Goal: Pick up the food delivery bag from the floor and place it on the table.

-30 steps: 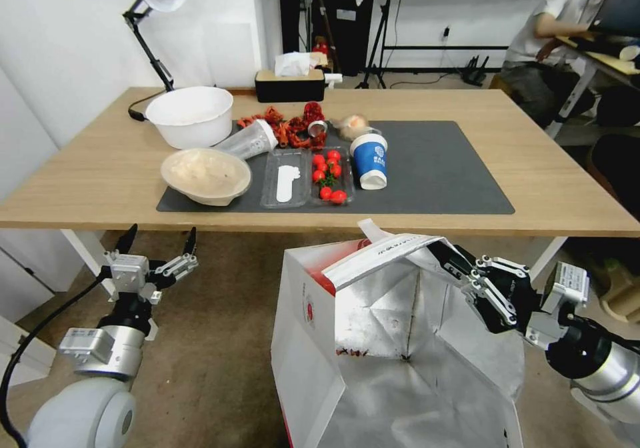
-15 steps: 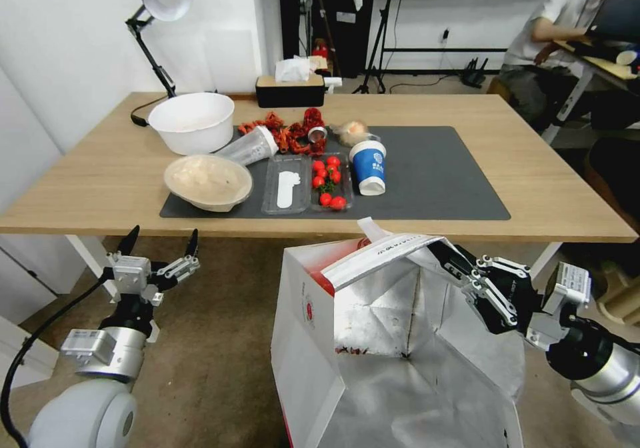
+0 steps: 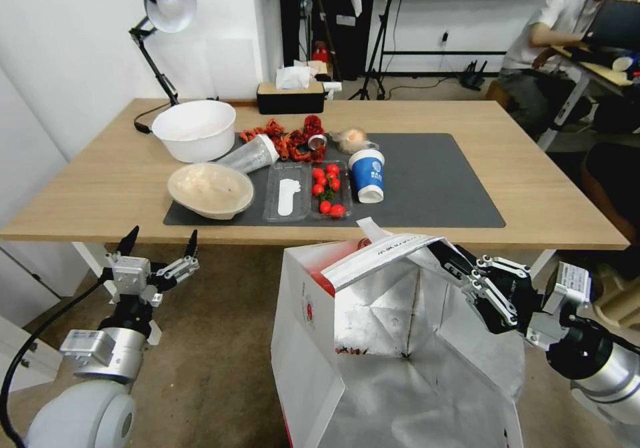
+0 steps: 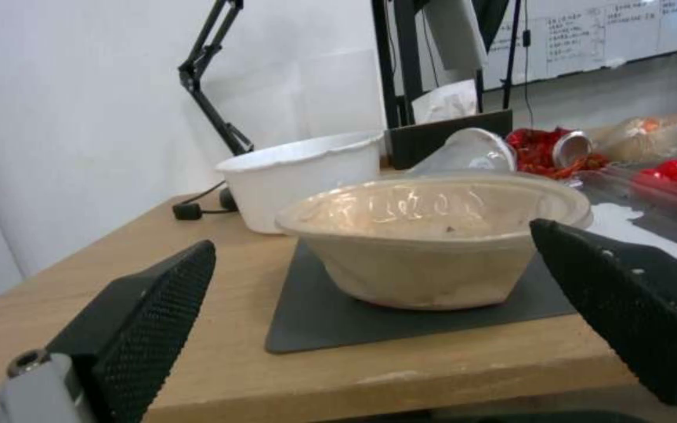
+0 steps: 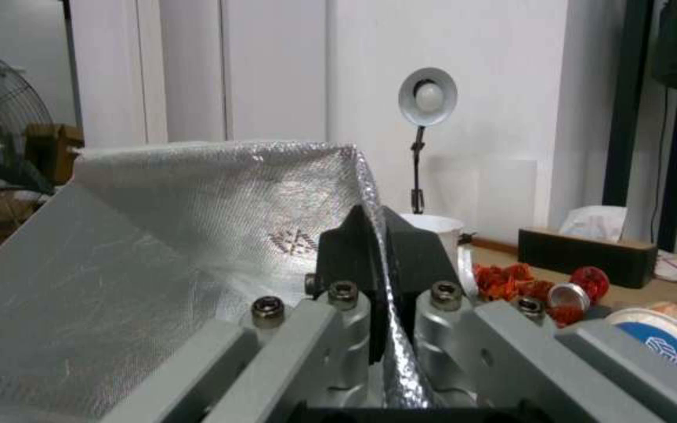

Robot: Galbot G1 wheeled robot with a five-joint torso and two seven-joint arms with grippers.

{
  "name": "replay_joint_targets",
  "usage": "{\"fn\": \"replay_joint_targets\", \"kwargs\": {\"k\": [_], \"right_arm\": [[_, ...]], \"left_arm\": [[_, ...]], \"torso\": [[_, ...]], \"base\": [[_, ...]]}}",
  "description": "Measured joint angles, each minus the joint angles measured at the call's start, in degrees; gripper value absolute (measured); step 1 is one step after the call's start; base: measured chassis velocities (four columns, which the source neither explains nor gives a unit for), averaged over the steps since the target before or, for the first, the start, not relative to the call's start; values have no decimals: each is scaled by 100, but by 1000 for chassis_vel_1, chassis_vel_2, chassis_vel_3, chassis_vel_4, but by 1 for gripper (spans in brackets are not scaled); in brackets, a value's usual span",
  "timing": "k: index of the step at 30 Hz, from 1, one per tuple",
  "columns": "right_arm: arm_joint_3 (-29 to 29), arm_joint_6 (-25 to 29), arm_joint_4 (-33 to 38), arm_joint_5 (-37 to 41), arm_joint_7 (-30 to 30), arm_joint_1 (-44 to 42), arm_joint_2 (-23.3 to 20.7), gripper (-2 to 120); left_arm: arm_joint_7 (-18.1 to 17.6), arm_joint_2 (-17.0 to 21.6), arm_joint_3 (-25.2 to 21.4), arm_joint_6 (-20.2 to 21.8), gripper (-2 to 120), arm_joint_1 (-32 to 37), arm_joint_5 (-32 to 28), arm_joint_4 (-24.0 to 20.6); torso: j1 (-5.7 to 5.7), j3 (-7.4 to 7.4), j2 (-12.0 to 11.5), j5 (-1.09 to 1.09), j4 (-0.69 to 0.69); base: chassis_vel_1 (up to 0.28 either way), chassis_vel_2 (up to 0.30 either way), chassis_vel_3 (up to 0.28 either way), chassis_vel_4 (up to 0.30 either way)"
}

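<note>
Silver foil lining faces up from the food delivery bag (image 3: 393, 341), lower centre of the head view, mouth wide open, sitting just in front of the counter (image 3: 533, 195) edge, its base out of frame. Right pincer (image 3: 445, 259) at lower right is clamped on the bag's folded top rim; right wrist view shows foil pinched between the closed fingers (image 5: 413, 252). Left pincer (image 3: 159, 243) at lower left hangs spread open, holding nothing, over the floor (image 3: 220, 328), below the counter edge. Beige bowl (image 3: 210, 190) sits on dark grey mat (image 3: 433, 181) at centre left.
</note>
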Motion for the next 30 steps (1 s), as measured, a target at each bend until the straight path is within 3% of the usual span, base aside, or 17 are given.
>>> {"fn": "replay_joint_targets", "kwargs": {"k": [30], "right_arm": [[-27, -7, -42, -33, -13, 7, 33, 0]], "left_arm": [[5, 32, 48, -87, 100, -58, -96, 100]], "torso": [[352, 461, 811, 0, 1]], "base": [[0, 0, 0, 0]]}}
